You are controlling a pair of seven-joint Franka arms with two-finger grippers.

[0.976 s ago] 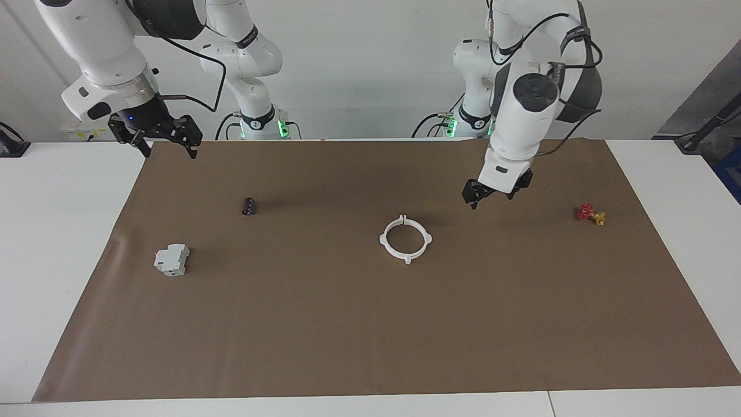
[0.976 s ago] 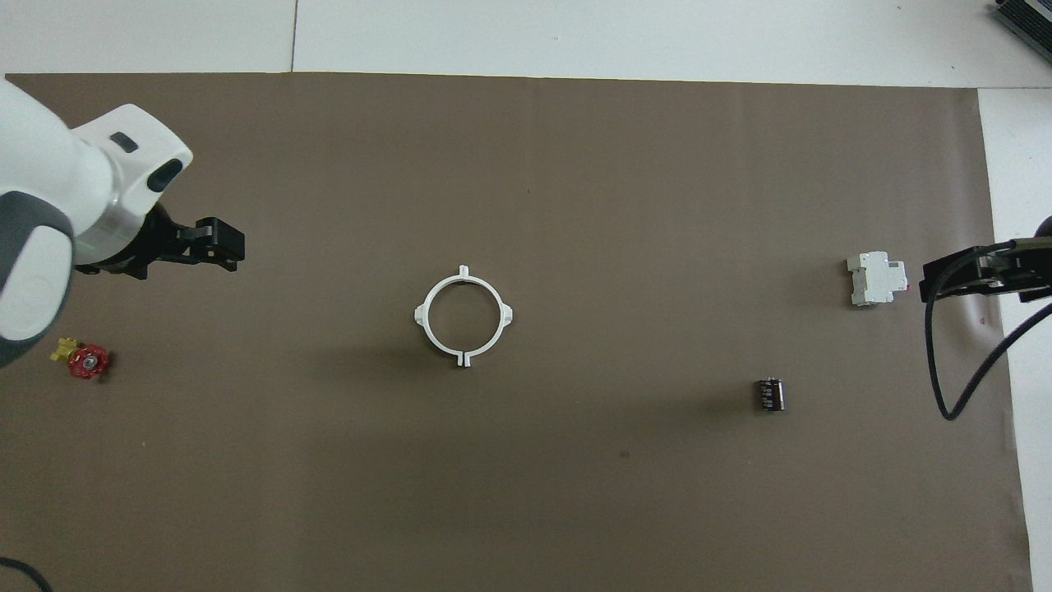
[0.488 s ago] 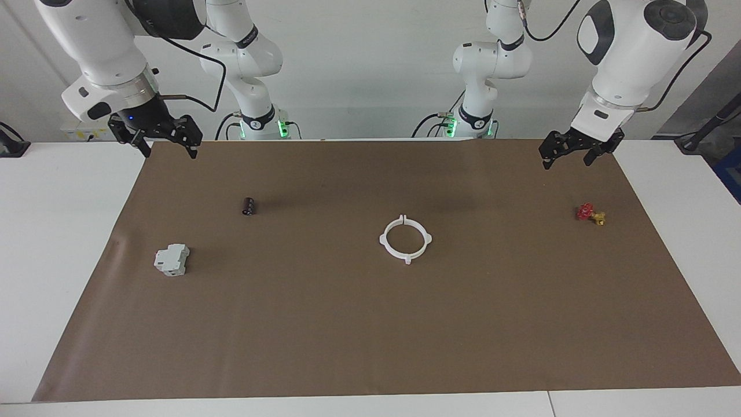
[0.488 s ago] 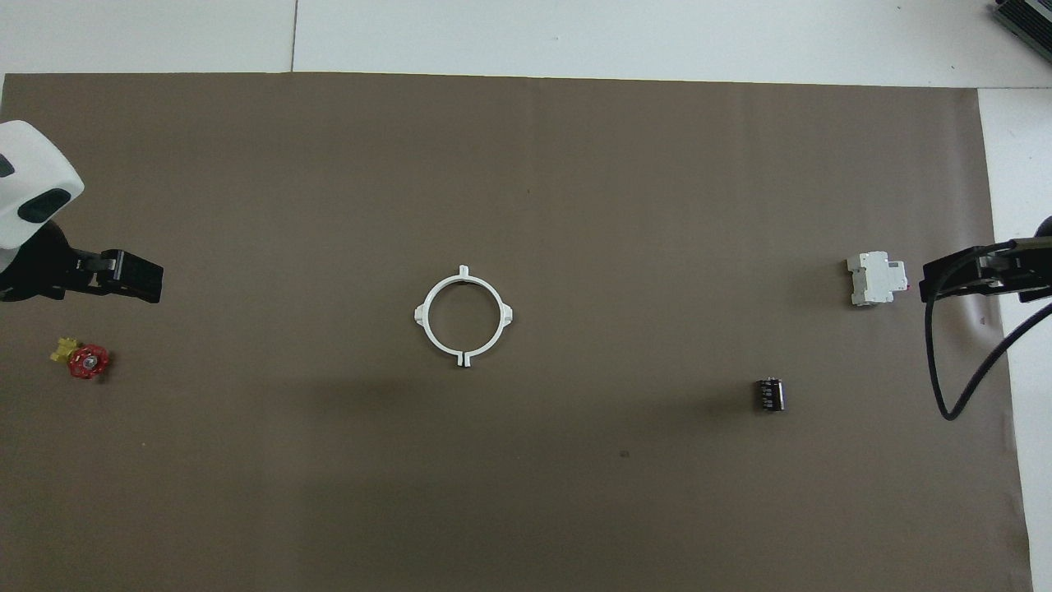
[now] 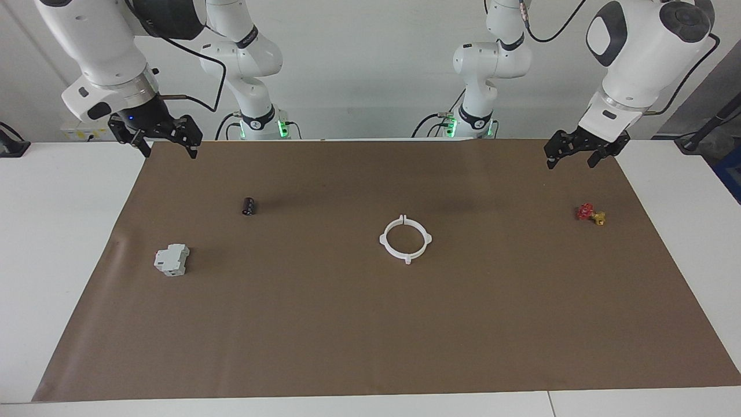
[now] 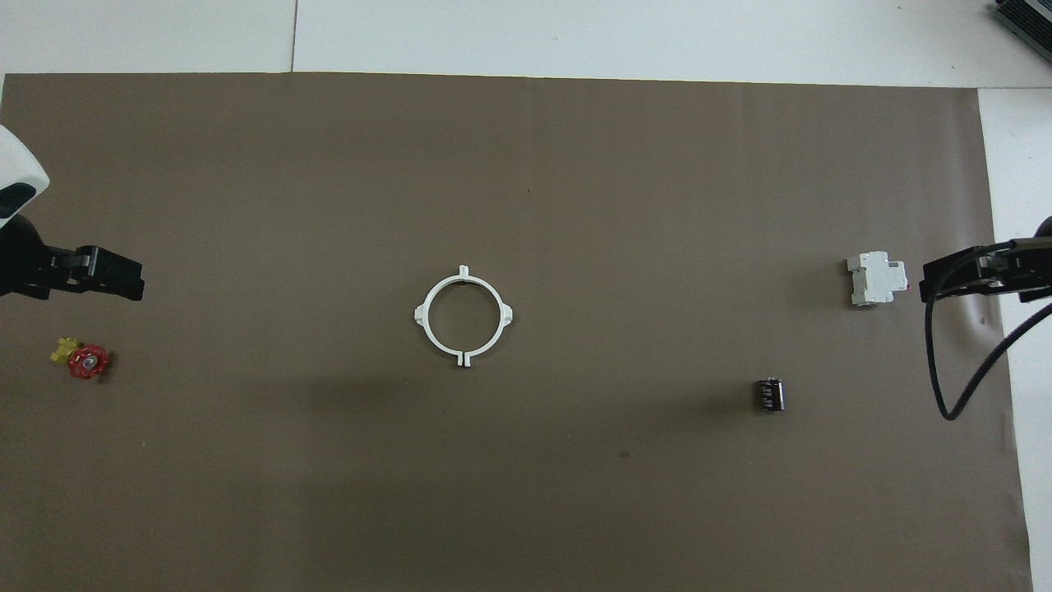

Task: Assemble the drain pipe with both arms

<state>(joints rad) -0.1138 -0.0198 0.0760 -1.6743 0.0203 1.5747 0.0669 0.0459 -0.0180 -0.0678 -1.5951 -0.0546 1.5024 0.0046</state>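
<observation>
The drain pipe [image 5: 383, 238] lies flat in the middle of the brown mat as one closed white ring [image 6: 421, 313], its two half-arcs joined, with small tabs around the rim. Nothing touches it. My left gripper [image 5: 570, 161] hangs open and empty over the mat's edge at the left arm's end, well away from the ring; the overhead view shows the left gripper [image 6: 131, 284] close to the small valve. My right gripper [image 5: 170, 152] waits open and empty over the mat's corner at the right arm's end, and in the overhead view the right gripper [image 6: 933, 284] shows beside the boxy block.
A red-and-yellow valve [image 5: 589, 214] lies toward the left arm's end. A grey-white boxy block [image 5: 172, 259] and a small black cylinder [image 5: 249, 206] lie toward the right arm's end. A brown mat [image 5: 370, 324] covers most of the white table.
The left arm rose a little and moved outward at its own end of the table, then drifted slightly further out. The ring and right arm have not moved.
</observation>
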